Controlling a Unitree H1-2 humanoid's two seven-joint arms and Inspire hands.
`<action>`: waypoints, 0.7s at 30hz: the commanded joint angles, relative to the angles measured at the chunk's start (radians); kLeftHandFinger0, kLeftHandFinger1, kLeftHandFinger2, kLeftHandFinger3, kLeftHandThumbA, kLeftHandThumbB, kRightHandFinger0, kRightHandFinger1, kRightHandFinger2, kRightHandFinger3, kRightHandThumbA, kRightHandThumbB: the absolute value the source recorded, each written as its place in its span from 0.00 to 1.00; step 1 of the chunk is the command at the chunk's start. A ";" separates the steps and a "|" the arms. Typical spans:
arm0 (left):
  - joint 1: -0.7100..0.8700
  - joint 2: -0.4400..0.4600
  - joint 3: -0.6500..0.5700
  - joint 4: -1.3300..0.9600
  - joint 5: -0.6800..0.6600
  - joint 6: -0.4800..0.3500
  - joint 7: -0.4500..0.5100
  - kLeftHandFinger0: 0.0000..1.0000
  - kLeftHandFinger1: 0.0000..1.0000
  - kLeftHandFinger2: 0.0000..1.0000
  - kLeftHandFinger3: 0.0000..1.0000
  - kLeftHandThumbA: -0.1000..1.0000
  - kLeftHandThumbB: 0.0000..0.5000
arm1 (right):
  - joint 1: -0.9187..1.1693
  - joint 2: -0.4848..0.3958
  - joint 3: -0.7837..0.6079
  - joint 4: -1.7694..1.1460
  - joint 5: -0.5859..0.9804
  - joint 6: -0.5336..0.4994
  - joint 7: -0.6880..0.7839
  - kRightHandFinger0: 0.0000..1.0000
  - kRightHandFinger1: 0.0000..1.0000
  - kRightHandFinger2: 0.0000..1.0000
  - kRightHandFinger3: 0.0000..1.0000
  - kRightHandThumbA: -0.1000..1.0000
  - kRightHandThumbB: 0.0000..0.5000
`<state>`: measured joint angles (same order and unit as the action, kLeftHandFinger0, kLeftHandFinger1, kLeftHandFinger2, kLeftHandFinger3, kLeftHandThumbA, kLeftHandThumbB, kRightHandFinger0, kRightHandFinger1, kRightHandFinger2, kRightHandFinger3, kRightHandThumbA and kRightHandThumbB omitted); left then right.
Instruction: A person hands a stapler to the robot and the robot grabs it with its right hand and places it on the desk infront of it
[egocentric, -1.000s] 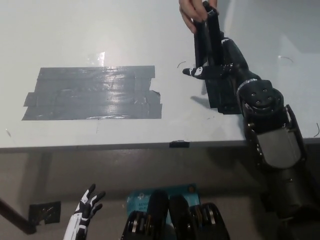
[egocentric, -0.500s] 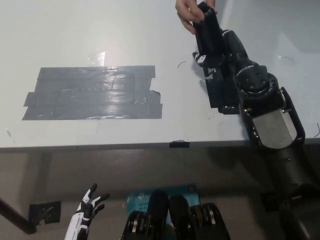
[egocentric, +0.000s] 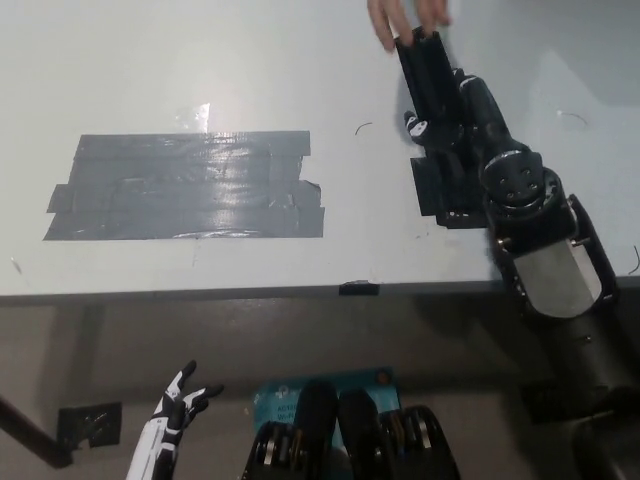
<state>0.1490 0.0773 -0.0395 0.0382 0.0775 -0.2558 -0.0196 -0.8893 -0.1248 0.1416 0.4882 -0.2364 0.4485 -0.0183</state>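
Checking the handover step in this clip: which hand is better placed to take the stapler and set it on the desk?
Right. The black right hand is already at the stapler, just below the person's hand, over the desk. The white left hand hangs open below the desk edge, far off.

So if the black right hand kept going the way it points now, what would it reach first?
The right hand, closed on the stapler, points up the desk. Straight ahead is the person's hand at the stapler's far end, though their heights are unclear.
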 joint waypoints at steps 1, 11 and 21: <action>-0.003 0.007 0.000 -0.028 -0.002 -0.010 -0.008 0.93 0.94 0.82 0.99 1.00 0.83 | -0.043 -0.070 0.077 -0.120 -0.014 0.013 0.159 0.08 0.49 0.91 0.92 0.00 0.29; -0.016 0.012 -0.001 -0.025 -0.006 -0.013 -0.013 0.89 0.92 0.80 0.97 1.00 0.82 | -0.013 -0.160 0.275 -0.169 -0.034 0.022 0.476 0.17 0.63 0.90 0.94 0.00 0.32; -0.033 0.016 -0.001 -0.023 -0.011 -0.007 -0.016 0.83 0.88 0.75 0.93 1.00 0.82 | -0.001 -0.183 0.346 -0.078 -0.018 0.018 0.502 0.16 0.59 0.84 0.86 0.02 0.32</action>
<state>0.1293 0.0818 -0.0395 0.0385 0.0763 -0.2553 -0.0200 -0.8472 -0.2774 0.4836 0.4242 -0.2512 0.4656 0.3933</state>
